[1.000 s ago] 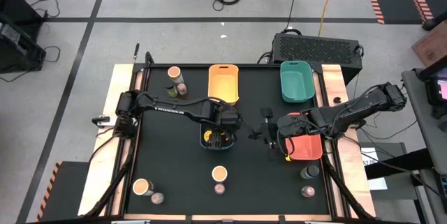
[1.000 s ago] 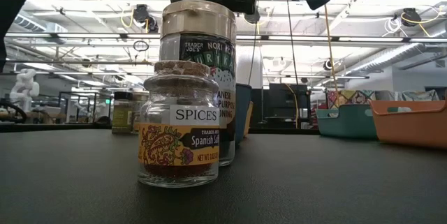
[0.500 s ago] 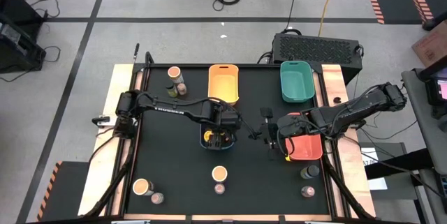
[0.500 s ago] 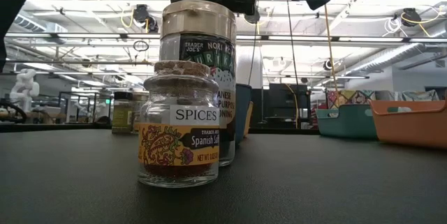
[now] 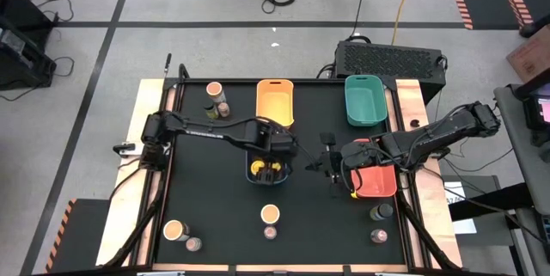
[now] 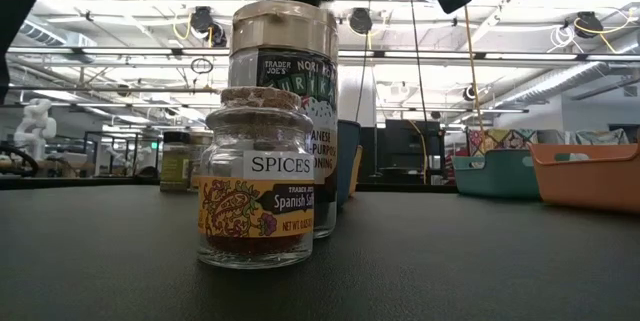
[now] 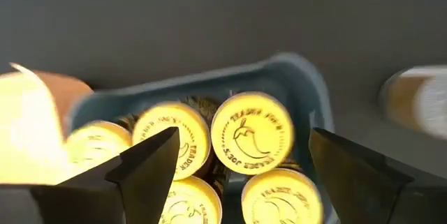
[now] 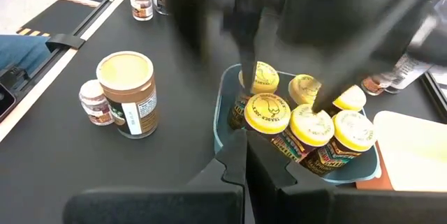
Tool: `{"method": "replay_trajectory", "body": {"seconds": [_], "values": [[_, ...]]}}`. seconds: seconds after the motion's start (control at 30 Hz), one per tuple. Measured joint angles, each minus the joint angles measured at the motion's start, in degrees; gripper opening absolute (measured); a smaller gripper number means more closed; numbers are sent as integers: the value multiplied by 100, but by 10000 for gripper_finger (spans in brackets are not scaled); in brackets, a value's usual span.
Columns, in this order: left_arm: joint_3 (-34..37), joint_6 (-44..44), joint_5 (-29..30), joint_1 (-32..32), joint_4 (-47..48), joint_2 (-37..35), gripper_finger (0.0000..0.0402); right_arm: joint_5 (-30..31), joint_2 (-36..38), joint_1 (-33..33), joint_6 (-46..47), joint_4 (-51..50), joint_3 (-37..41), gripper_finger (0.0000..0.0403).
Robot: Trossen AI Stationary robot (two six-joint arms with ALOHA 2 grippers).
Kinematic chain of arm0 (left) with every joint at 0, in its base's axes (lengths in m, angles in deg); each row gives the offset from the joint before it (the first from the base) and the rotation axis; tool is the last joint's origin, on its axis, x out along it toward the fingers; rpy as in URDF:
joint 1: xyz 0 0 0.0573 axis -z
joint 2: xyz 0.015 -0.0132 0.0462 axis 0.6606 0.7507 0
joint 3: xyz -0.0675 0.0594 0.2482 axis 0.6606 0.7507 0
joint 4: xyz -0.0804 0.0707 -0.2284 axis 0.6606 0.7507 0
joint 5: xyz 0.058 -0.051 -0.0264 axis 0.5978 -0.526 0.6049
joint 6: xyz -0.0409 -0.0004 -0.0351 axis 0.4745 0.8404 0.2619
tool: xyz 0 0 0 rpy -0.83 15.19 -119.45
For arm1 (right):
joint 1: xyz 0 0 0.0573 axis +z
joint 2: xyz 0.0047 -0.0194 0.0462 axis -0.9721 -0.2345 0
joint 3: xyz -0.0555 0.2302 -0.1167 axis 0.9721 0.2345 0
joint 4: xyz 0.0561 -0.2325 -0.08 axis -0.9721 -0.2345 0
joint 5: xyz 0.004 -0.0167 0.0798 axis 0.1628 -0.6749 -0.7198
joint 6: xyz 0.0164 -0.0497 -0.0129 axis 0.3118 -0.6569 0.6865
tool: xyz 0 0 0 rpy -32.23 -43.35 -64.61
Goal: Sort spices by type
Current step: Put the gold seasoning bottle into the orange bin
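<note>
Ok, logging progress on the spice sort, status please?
Left end effector open above blue tray, holding nothing. Yellow-lidded jars in tray. Right end effector shut, waiting beside tray. Nothing blocking.

The counter (image 5: 215, 216) was black. A blue tray (image 8: 227, 123) held jars (image 8: 267, 111) with bright yellow lids bearing a dark pepper drawing. Other trays were orange (image 5: 275, 101), teal (image 5: 364, 100) and red (image 5: 378, 181). A tub (image 8: 127, 93) had a cream lid and brown label.

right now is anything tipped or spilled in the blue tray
Nothing stands out. The yellow-lidded jars are packed in the blue tray, lids on, no spill visible. The left hand hangs open above them.
</note>
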Motion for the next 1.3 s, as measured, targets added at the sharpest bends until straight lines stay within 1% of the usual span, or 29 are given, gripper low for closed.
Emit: {"method": "replay_trajectory", "body": {"seconds": [0.17, 0.33, 0.4, 0.47, 0.53, 0.63, 0.77, 0.87, 0.97, 1.0, 1.07, 1.1, 1.17, 1.23, 1.3], "values": [[-346, 15, 0, 33, 380, -282, 323, -2, -2, 2, 15, -19, -1, 0], [-396, 327, 4, 76, 852, -820, 322, -2, -4, 0, 20, -61, -1, 0], [-294, 492, 7, 111, 1071, -1054, 322, -2, -4, 0, 20, -31, -1, 0], [-103, 591, 13, 162, 983, -1365, 322, -7, -4, 2, 80, -33, -1, 0], [249, 624, 46, 249, 818, -1796, 322, -13, -4, 3, 232, -29, -1, 0], [1134, 757, 57, 393, 65, -2601, 322, -15, -4, 4, 574, -33, -1, 0], [2854, 864, 108, 569, -1256, -3867, 322, -24, -104, 17, 969, -26, -1, 0], [4325, 846, 219, 718, -2779, -4853, 322, -26, -267, 20, 1142, 12, -1, 0], [5902, 511, 252, 892, -4580, -5701, 322, -29, -470, 17, 1466, 25, -1, 0], [6359, 422, 279, 924, -5144, -5961, 322, -33, -526, 17, 1630, 38, -1, 0], [7131, 292, 536, 966, -6113, -6385, 322, -39, -630, 17, 1920, 75, -1, 0], [7435, 252, 734, 975, -6434, -6566, 322, -38, -677, 17, 2026, 143, -1, 0], [7875, 196, 1249, 972, -6678, -6893, 321, -38, -744, 17, 2112, 334, 1, 0], [8129, 148, 1759, 948, -6808, -7161, 321, -37, -783, 17, 2124, 719, 1, 0], [8255, -83, 2005, 893, -6747, -7373, 321, -36, -787, 17, 2163, 1197, 3, 0]]}}
